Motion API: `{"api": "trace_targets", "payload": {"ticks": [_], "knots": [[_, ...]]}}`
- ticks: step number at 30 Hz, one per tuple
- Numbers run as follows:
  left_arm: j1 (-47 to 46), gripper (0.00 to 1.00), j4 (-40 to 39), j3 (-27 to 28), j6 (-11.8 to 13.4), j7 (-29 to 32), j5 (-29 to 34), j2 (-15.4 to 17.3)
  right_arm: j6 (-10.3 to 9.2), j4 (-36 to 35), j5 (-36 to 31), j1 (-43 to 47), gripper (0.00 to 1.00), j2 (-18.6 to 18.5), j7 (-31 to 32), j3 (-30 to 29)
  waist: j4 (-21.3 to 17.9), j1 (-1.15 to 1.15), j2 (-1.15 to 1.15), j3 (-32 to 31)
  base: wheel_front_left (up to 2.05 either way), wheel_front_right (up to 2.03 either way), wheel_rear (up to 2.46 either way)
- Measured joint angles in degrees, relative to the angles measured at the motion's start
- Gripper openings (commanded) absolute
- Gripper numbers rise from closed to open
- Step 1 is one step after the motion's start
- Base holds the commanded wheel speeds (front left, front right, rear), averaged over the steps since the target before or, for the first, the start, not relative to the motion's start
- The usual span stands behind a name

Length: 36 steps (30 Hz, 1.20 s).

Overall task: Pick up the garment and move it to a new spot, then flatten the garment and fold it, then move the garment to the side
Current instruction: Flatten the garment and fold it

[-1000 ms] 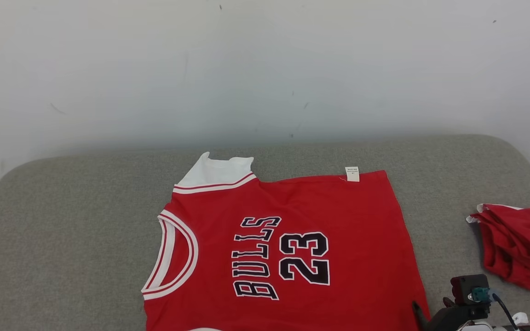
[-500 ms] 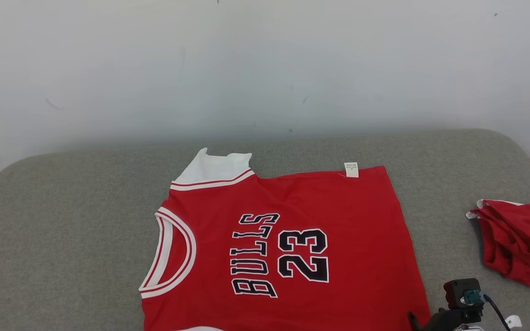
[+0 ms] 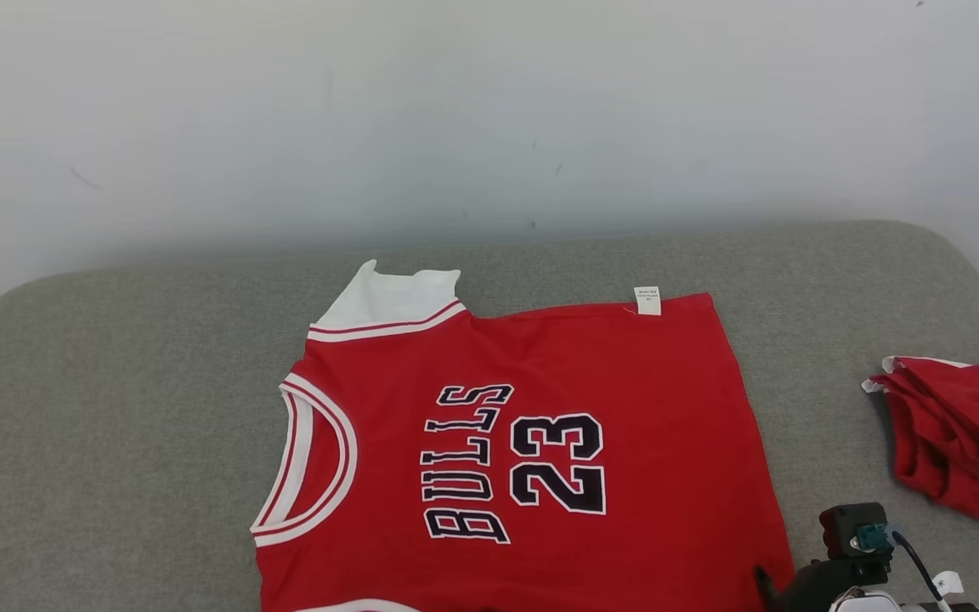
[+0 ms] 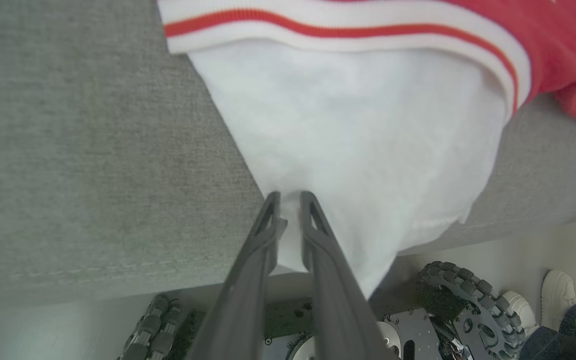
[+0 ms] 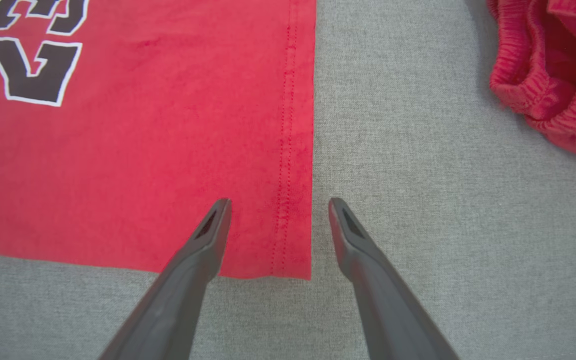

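Left jaws: drawn nearly together on the left gripper [image 4: 289,197], with a narrow slit between them and white cloth of the jersey pinched in it.
Right jaws: spread wide on the right gripper [image 5: 279,202], grasping nothing, with one finger over red cloth, the other over bare grey cushion, and the hem's near corner between them.
Jersey [image 3: 523,425]: red, spread flat and front up on the cushion, neck opening toward the robot's left and hem toward its right, "BULLS 23" in black lettering lying sideways.
White sleeve panel [image 4: 358,150]: edged with a red-striped band, draped over the cushion's near edge, the pinched spot at its lower tip.
Tag [image 3: 647,300]: small and white, at the jersey's far edge.
Crumpled red garment [image 3: 957,442]: on the cushion to the robot's right, apart from the jersey's hem.
Cushion [image 3: 116,425]: grey, with rounded corners, set against a pale wall [image 3: 455,102].
Below the near edge: a wheel [image 4: 468,295] of the base and a white shoe [image 4: 558,295].
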Motion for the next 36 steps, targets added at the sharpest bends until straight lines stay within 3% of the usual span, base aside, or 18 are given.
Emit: {"api": "trace_targets", "payload": {"ticks": [1, 2, 3, 5, 7, 10, 12, 14, 16, 17, 19, 20, 21, 36], "knots": [[0.00, 0.31, 0.20, 0.09, 0.02, 0.01, 0.11, 0.05, 0.00, 0.00, 0.01, 0.00, 1.00, 0.00, 0.00, -0.08, 0.02, 0.00, 0.00, 0.04, 0.00, 0.00, 0.00], [0.00, 0.49, 0.34, 0.18, 0.09, 0.01, 0.36, 0.10, -0.01, -0.01, 0.00, 0.00, 1.00, -0.01, 0.00, -0.14, 0.05, 0.00, 0.00, 0.07, 0.00, 0.00, 0.00], [0.00, 0.74, 0.35, 0.37, 0.36, -0.01, 0.55, 0.10, -0.03, -0.02, 0.00, -0.01, 1.00, 0.00, 0.00, -0.22, 0.07, 0.00, 0.00, 0.10, 0.00, 0.00, 0.00], [-0.02, 0.77, 0.47, 0.80, 0.54, -0.01, 0.55, 0.18, -0.38, -0.03, 0.01, -0.01, 1.00, -0.01, 0.00, -0.30, 0.14, 0.00, 0.00, 0.12, 0.00, 0.00, 0.00], [-0.04, 0.90, 0.55, 1.05, 0.55, -0.03, 0.55, 0.16, -0.42, -0.05, 0.00, -0.01, 1.00, 0.02, 0.00, -0.29, 0.19, 0.00, 0.00, 0.13, 0.00, 0.00, 0.00], [-0.21, 1.00, 0.75, 1.04, 0.55, -0.02, 0.56, 0.13, -0.43, -0.11, 0.00, 0.00, 1.00, 0.04, 0.00, -0.27, 0.22, 0.00, 0.00, 0.15, 0.00, 0.00, 0.00], [-0.46, 0.97, 1.09, 1.03, 0.56, -0.01, 0.56, 0.02, -0.43, -0.11, 0.00, 0.00, 1.00, 0.04, 0.00, -0.27, 0.22, 0.00, 0.00, 0.18, 0.00, 0.00, 0.00], [-0.81, 0.89, 1.43, 1.03, 0.76, 0.20, 0.55, -0.13, -0.43, -0.15, 0.00, 0.00, 1.00, 0.05, 0.01, -0.23, 0.18, 0.00, 0.00, 0.23, 0.00, 0.00, 0.00], [-0.86, 0.65, 1.62, 1.27, 0.98, 0.40, 0.42, -0.37, -0.43, -0.27, 0.00, -0.07, 1.00, 0.04, 0.05, -0.07, 0.06, 0.00, 0.00, 0.31, 0.00, 0.00, 0.00], [-0.86, 0.49, 1.80, 1.45, 0.99, 0.40, 0.38, -0.43, -0.42, -0.31, 0.00, -0.24, 1.00, 0.05, 0.08, 0.10, -0.08, 0.00, 0.00, 0.37, 0.00, 0.00, 0.00], [-0.92, 0.29, 2.27, 1.49, 0.99, 0.41, 0.37, -0.52, -0.42, -0.32, 0.01, -0.75, 1.00, 0.03, 0.08, -0.08, -0.35, 0.00, 0.00, 0.48, 0.00, 0.00, 0.00], [-0.94, 0.09, 2.36, 1.43, 0.98, 0.41, 0.35, -0.64, -0.42, -0.44, 0.00, -0.88, 1.00, -0.01, 0.08, -0.22, -0.44, 0.00, 0.00, 0.54, 0.00, 0.00, 0.00], [-0.98, 0.00, 2.40, 1.32, 0.97, 0.41, 0.27, -0.86, -0.43, -0.55, 0.00, -0.88, 1.00, -0.01, 0.08, -0.26, -0.51, 0.00, 0.00, 0.58, 0.00, 0.00, 0.00], [-1.20, 0.00, 2.53, 0.90, 0.20, 0.45, -0.13, -1.41, -0.51, 0.33, 1.46, 2.17, 1.00, 0.38, 4.14, -0.40, -0.50, 0.00, 0.00, 0.66, 0.00, 0.00, 0.00]]}}
